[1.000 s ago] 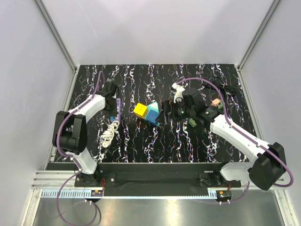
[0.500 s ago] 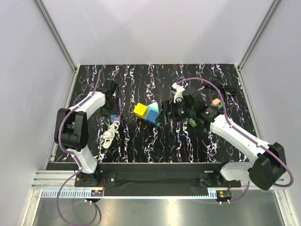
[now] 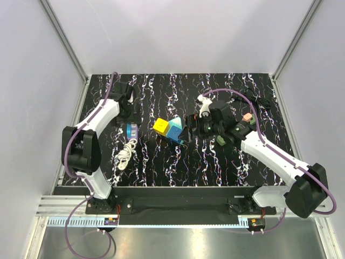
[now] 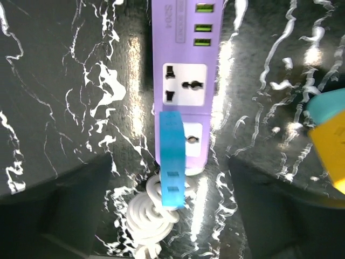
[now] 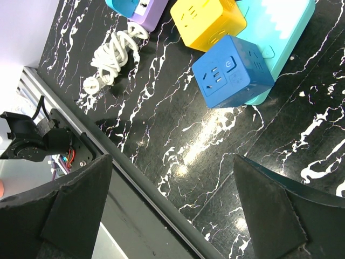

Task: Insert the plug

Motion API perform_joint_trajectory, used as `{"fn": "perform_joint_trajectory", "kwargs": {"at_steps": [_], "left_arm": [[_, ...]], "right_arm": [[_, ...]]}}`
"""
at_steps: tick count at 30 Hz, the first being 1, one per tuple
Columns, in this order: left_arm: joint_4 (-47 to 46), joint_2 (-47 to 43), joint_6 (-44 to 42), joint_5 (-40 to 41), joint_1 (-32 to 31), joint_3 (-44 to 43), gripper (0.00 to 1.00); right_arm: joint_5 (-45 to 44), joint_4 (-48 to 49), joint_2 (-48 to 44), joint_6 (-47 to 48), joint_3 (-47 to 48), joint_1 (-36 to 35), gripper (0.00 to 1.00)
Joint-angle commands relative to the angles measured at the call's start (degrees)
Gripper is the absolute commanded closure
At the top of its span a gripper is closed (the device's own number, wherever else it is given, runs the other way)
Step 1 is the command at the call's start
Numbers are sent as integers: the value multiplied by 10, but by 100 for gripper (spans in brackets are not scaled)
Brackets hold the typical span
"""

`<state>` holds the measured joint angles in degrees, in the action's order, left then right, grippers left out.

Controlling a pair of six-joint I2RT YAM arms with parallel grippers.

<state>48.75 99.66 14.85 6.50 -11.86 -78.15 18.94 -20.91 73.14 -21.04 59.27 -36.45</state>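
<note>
The blue plug (image 4: 172, 162) stands in the end socket of the purple power strip (image 4: 183, 81), by the coiled white cable (image 4: 153, 221). My left gripper (image 4: 170, 183) is open above it, one finger on each side, touching nothing. From above, the strip and plug (image 3: 131, 130) lie just in front of the left gripper (image 3: 128, 106). My right gripper (image 3: 190, 128) hangs open and empty at mid-table; its wrist view shows bare mat between its fingers (image 5: 70, 205).
A yellow cube socket (image 3: 160, 126) and a blue cube socket (image 3: 173, 128) sit on a teal strip (image 5: 280, 32) beside the right gripper. Small coloured pieces (image 3: 248, 117) and a black cable (image 3: 259, 100) lie at the right back.
The left gripper has opened, let go of the blue plug and drawn back toward the far side of the table. The plug stays in the strip. The right arm has not moved.
</note>
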Motion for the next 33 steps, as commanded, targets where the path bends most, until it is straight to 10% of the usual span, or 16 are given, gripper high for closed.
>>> {"fn": "perform_joint_trajectory", "kwargs": {"at_steps": [1,8,15,33], "left_arm": [[9,-67,-8,-11,-10,-56,1],[-10,-153,-55,-83,-90,-144,1],[-140,-261,-26,-277,-113,-38,1],[-272,-481,-18,-311,-113,148,1]], "right_arm": [[-34,-3,-12,-19,26,4,0],[-164,-61,-72,-122,21,4,0],[-278,-149,-132,-104,73,3,0],[-359,-132,-239,-112,94,3,0]]}}
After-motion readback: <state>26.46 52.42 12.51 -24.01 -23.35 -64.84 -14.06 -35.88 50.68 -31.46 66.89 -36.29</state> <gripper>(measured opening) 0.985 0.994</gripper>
